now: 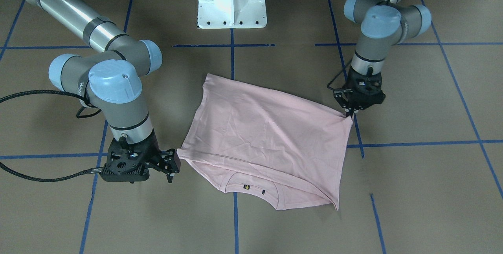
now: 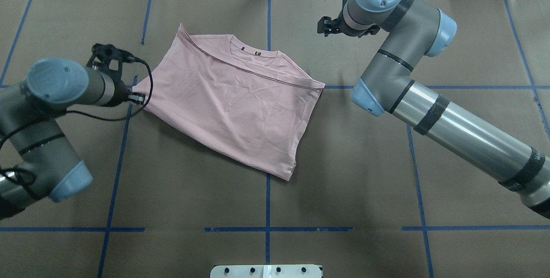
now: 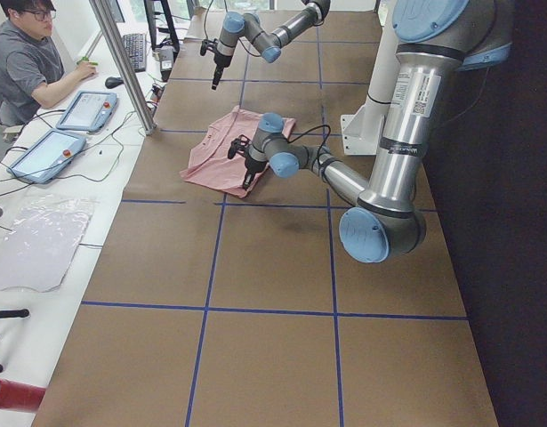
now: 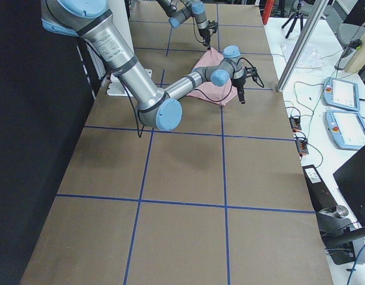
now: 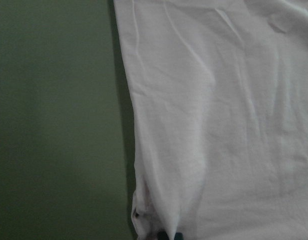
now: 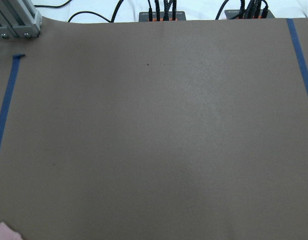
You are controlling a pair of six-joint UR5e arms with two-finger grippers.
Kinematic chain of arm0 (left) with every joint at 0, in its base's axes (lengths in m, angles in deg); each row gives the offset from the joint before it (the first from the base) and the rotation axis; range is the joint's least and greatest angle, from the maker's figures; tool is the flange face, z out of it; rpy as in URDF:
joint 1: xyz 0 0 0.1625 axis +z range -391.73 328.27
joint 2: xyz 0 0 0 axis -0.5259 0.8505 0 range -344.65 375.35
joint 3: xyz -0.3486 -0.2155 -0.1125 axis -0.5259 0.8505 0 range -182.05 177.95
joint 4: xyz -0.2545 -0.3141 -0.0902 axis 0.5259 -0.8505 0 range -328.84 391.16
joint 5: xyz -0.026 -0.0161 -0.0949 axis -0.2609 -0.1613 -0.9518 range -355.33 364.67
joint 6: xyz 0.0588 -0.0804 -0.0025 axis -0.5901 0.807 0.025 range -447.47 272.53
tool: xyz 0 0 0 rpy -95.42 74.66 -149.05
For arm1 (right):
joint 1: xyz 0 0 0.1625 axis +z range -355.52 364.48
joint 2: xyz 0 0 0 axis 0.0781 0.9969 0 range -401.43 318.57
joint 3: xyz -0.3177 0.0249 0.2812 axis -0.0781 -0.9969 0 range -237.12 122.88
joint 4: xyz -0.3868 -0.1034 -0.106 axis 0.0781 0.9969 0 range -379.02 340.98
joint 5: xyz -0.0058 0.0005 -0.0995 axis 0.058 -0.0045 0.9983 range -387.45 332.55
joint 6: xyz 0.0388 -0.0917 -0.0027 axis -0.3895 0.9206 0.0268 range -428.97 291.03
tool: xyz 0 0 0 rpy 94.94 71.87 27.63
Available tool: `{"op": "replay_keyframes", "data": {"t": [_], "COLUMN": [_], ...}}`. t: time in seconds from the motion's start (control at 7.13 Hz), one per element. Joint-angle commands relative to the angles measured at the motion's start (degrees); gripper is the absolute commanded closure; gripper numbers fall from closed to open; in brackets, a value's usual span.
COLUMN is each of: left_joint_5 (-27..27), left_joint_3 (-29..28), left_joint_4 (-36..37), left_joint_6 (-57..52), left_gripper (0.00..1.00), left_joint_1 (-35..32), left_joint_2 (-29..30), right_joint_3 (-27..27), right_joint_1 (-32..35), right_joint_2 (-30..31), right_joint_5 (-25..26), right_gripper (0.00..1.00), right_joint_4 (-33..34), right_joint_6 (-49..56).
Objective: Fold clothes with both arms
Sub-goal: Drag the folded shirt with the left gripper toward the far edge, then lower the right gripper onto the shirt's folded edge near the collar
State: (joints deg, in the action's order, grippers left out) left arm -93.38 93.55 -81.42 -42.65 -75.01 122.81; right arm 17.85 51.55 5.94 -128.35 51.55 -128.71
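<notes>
The clothes are one pale pink T-shirt (image 1: 259,136) lying folded on the brown table, plain back up, with the collar and its label (image 1: 244,186) peeking out along the edge away from the robot. My left gripper (image 1: 349,115) is shut on a corner of the shirt; the left wrist view shows the fabric (image 5: 219,125) bunched at the fingertips (image 5: 169,235). My right gripper (image 1: 172,166) is open just off the opposite corner, holding nothing. The right wrist view shows bare table and only a sliver of pink (image 6: 1,232). In the overhead view the shirt (image 2: 232,106) lies between both arms.
The white pedestal base (image 1: 232,2) stands at the robot's side of the table. Blue tape lines (image 1: 234,222) cross the brown table surface. A person (image 3: 28,62) sits at a side desk with tablets (image 3: 86,108), beyond an aluminium post (image 3: 122,62).
</notes>
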Motion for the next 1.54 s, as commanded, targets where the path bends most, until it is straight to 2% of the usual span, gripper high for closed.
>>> {"op": "replay_keyframes", "data": {"t": [0.0, 0.14, 0.42, 0.56, 0.7, 0.84, 0.98, 1.12, 1.26, 1.4], "left_joint_5": [0.0, 0.0, 1.2, 2.1, 2.1, 0.9, -6.6, -8.5, -8.6, -8.6], "left_joint_3": [-19.2, -30.0, -50.1, -53.6, -53.3, -49.7, -49.0, -45.9, -43.0, -42.7], "left_joint_4": [-5.5, -12.1, -19.7, -23.8, -24.8, -26.4, -26.5, -26.6, -26.5, -26.5], "left_joint_6": [-7.3, -9.0, -9.8, -9.8, -10.1, -10.7, -12.7, -14.1, -13.9, -13.7], "left_gripper": [1.00, 1.00, 1.00, 1.00, 0.01, 0.00, 0.00, 0.00, 0.00, 0.00], "left_joint_1": [-8.9, -10.8, -13.0, -13.1, -13.1, -13.3, -15.9, -16.7, -16.7, -16.7], "left_joint_2": [12.0, 17.7, 30.8, 31.7, 29.8, 27.2, 27.2, 25.5, 23.7, 23.6], "right_joint_3": [0.0, 0.0, 0.2, 0.2, 0.2, 0.1, -0.8, -2.8, -6.3, -9.5], "right_joint_1": [0.0, 0.0, 0.1, 0.1, 0.0, -0.4, -1.7, -3.6, -6.4, -8.6], "right_joint_2": [0.0, 0.0, 0.0, -0.1, -0.3, -1.3, -3.8, -7.3, -11.2, -14.1], "right_joint_5": [0.0, 0.0, -0.1, -0.2, -0.2, -0.2, -0.1, 0.0, 0.3, 1.6], "right_gripper": [0.00, 0.00, 0.00, 0.00, 0.00, 0.00, 0.02, 0.10, 0.23, 0.29], "right_joint_4": [-0.1, -0.1, -0.1, -0.2, -0.2, 0.0, 0.4, 0.6, 1.0, 1.5], "right_joint_6": [-0.1, 0.0, 0.0, 0.0, -0.7, -4.7, -11.0, -16.3, -21.4, -23.4]}}
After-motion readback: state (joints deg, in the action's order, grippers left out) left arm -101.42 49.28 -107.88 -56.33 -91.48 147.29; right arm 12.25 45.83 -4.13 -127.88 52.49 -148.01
